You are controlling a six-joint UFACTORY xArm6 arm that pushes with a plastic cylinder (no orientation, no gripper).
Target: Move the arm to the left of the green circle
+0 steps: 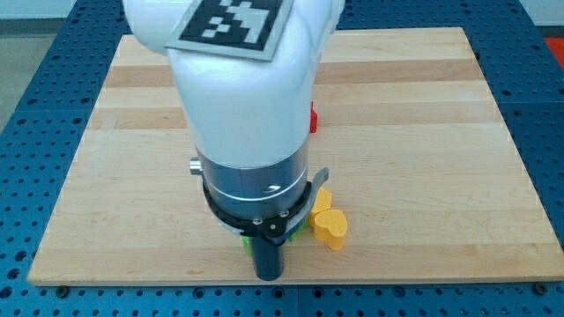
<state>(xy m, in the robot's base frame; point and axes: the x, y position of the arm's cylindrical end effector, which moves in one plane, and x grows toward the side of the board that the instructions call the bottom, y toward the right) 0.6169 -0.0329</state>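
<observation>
Green block [298, 232] mostly hidden behind arm [238, 106]; shape unclear.

We see our arm [238, 106] over the wooden board [423, 158] | my tip [267, 275] at the view's bottom edge | green block [298, 231] mostly hidden beside the rod | yellow blocks [330, 226] to its right | red block [313, 118] peeking behind the arm

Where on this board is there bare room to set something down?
Free: the wood right of the red block, out to the board's right edge, and the left strip beside the arm. Crowded: bottom centre, where my tip is near the yellow blocks and green slivers.
</observation>
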